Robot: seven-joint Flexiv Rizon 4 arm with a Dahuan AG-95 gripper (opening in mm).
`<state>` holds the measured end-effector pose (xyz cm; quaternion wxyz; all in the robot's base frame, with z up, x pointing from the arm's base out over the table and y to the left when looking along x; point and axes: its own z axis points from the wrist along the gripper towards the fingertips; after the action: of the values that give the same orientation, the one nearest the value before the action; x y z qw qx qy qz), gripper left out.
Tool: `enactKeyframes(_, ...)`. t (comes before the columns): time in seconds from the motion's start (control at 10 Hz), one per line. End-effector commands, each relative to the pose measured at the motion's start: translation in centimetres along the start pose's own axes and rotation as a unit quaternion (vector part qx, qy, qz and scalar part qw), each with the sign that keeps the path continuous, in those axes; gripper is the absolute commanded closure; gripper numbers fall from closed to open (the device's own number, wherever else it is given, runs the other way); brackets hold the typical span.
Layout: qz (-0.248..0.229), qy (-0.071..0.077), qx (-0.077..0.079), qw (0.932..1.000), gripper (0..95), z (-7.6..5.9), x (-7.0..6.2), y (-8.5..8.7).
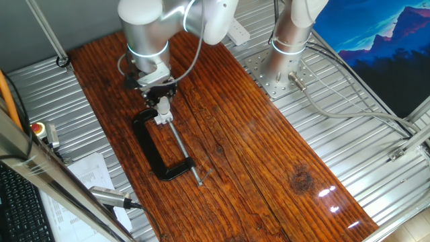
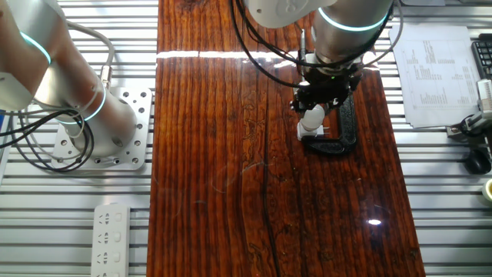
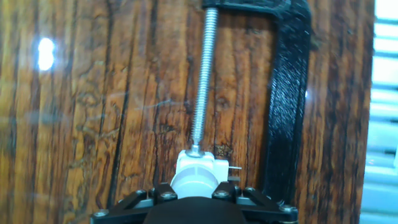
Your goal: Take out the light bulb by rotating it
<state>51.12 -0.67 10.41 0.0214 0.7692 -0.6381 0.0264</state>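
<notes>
here, hand (image 2: 314, 110) closed on light bulb (image 2: 311, 118), seated in white socket block (image 3: 198, 167), clamped by c-clamp (image 1: 153, 146)

We read this as robotics lab bench. Wooden board (image 1: 269, 168) lies on ribbed aluminium-profile table (image 1: 376, 168). Second robot arm base bolted to perforated steel plate (image 2: 127, 131), cables trailing beside. Red emergency-stop button (image 1: 38, 128) at table edge, keyboard (image 1: 20, 208) and printed sheets (image 2: 434, 73) nearby, white power strip (image 2: 108, 238) on slats.
</notes>
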Motion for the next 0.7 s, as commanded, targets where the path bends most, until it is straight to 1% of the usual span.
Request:
enactKeyframes(0.1,-0.071,0.000,0.005,0.9975,95.0,-0.04,0.00,-0.12)
enactKeyframes(0.2,-0.089,0.001,0.007,0.9960,95.0,-0.04,0.00,-0.12)
enactKeyframes(0.4,-0.113,0.001,0.006,0.9936,95.0,-0.07,0.00,-0.12)
enactKeyframes(0.7,-0.159,0.000,0.005,0.9873,95.0,-0.09,0.00,-0.12)
